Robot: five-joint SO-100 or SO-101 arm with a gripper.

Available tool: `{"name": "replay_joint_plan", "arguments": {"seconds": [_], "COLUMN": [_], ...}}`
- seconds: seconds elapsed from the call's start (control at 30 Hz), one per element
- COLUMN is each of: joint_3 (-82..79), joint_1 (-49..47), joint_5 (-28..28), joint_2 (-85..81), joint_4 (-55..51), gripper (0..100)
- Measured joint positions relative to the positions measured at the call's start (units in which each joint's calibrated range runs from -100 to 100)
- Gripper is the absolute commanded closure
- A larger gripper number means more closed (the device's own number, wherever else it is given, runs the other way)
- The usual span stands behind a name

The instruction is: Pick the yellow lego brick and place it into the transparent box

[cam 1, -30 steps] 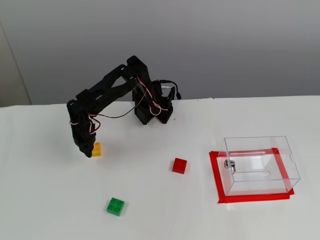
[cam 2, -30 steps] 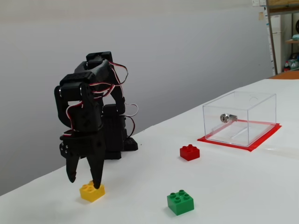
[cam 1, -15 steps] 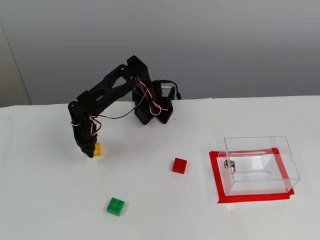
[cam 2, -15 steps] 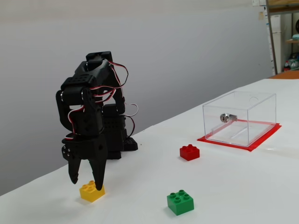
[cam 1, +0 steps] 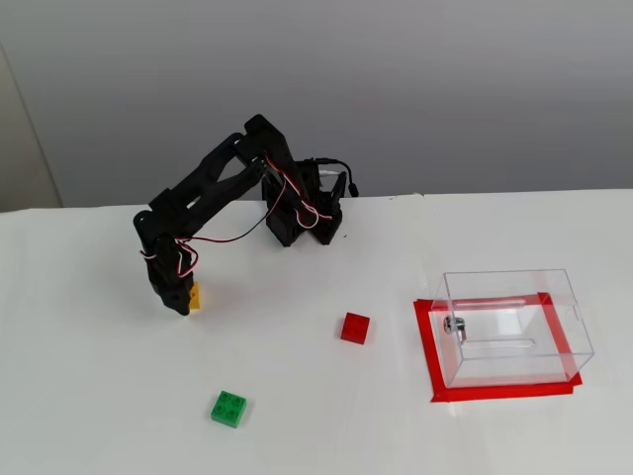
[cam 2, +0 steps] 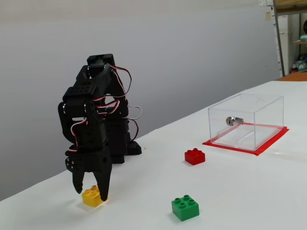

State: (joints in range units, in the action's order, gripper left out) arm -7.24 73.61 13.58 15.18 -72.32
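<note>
The yellow lego brick (cam 1: 197, 295) (cam 2: 92, 197) sits on the white table at the left. My black gripper (cam 1: 181, 307) (cam 2: 90, 194) points down over it, jaws apart, one finger on each side of the brick. In a fixed view a small gap shows between the left fingertip (cam 2: 76, 189) and the brick; the right fingertip (cam 2: 104, 195) overlaps the brick's edge. The brick rests on the table. The transparent box (cam 1: 511, 327) (cam 2: 247, 120) stands at the right on a red taped patch, with a small metal fitting (cam 1: 454, 325) on its wall, and holds no brick.
A red brick (cam 1: 355, 328) (cam 2: 194, 156) lies between the arm and the box. A green brick (cam 1: 228, 408) (cam 2: 185, 207) lies nearer the front. The arm's base (cam 1: 302, 213) stands at the back of the table against a grey wall.
</note>
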Motion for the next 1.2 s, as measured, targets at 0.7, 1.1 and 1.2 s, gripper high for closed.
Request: {"name": "replay_joint_plan", "arguments": {"seconds": [0.7, 1.1, 1.2], "joint_3": [-0.1, 1.3, 2.9], "joint_1": [0.0, -1.7, -3.8], "joint_5": [-0.1, -0.1, -0.1], "joint_2": [0.0, -1.0, -3.7], "joint_4": [0.3, -1.4, -1.7], "gripper": [92, 92, 92]}}
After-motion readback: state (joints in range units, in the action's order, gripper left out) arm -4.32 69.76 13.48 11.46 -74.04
